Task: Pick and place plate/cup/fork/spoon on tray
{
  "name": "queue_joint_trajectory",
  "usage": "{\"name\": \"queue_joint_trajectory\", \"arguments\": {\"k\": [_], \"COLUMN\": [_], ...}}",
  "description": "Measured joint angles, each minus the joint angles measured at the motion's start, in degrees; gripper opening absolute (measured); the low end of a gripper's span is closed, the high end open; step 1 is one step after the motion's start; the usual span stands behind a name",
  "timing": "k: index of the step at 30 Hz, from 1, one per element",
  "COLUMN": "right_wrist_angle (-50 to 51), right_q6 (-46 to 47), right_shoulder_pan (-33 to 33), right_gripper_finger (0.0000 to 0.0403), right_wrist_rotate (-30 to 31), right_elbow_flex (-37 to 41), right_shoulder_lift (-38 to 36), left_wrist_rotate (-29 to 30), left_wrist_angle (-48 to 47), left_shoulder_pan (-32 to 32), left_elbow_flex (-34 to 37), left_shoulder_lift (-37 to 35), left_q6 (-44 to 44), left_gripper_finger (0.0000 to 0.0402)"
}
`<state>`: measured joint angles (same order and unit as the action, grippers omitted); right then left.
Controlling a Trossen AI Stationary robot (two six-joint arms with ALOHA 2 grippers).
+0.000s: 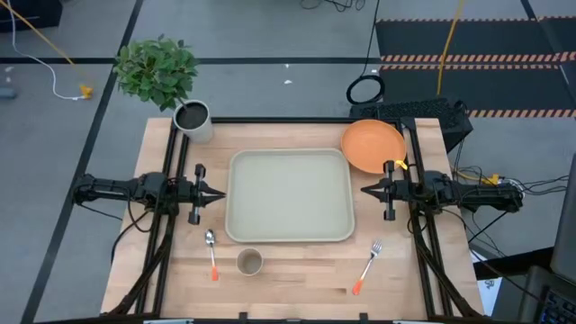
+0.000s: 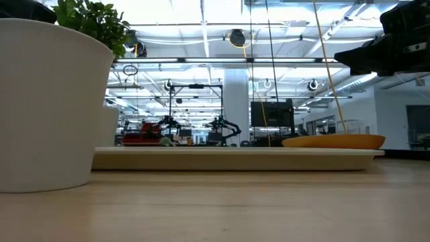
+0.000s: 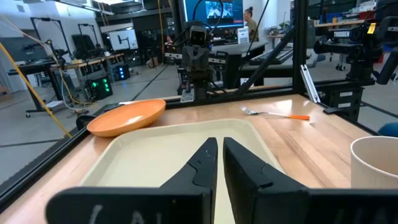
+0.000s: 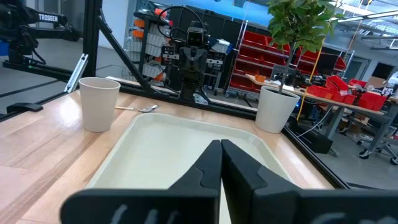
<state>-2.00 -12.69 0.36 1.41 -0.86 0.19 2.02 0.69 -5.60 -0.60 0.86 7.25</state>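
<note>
The pale green-grey tray (image 1: 290,195) lies in the middle of the table. The orange plate (image 1: 373,145) rests at the tray's far right corner, partly on its rim. The beige cup (image 1: 249,262) stands near the tray's near edge. The spoon (image 1: 211,252) lies left of the cup. The fork (image 1: 367,265) lies near the table's near right. My left gripper (image 1: 219,194) hovers shut at the tray's left edge, empty. My right gripper (image 1: 366,190) hovers shut at the tray's right edge, empty. Both also show in their wrist views, the left gripper (image 3: 219,149) and the right gripper (image 4: 220,149).
A grey-white pot (image 1: 193,120) with a leafy plant (image 1: 157,68) stands at the table's far left corner. Black frame rails (image 1: 416,225) run along the table's left and right sides. A black computer case sits beyond the far right edge.
</note>
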Motion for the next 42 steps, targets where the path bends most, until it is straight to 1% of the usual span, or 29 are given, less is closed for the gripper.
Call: {"name": "queue_joint_trajectory", "arguments": {"k": [31,42], "right_wrist_angle": [0.0,0.01], "right_q6": [-0.02,-0.01], "right_shoulder_pan": [-0.02,-0.01], "right_gripper_finger": [0.0,0.0], "right_wrist_rotate": [0.0,0.0], "right_elbow_flex": [0.02,0.02], "right_shoulder_lift": [-0.02,-0.02], "left_wrist_rotate": [0.0,0.26], "left_wrist_angle": [0.06,3.78], "left_shoulder_pan": [0.01,0.0], "left_elbow_flex": [0.0,0.11], "left_shoulder_lift": [-0.01,0.0], "left_q6": [0.0,0.0], "left_gripper_finger": [0.0031,0.0031]}}
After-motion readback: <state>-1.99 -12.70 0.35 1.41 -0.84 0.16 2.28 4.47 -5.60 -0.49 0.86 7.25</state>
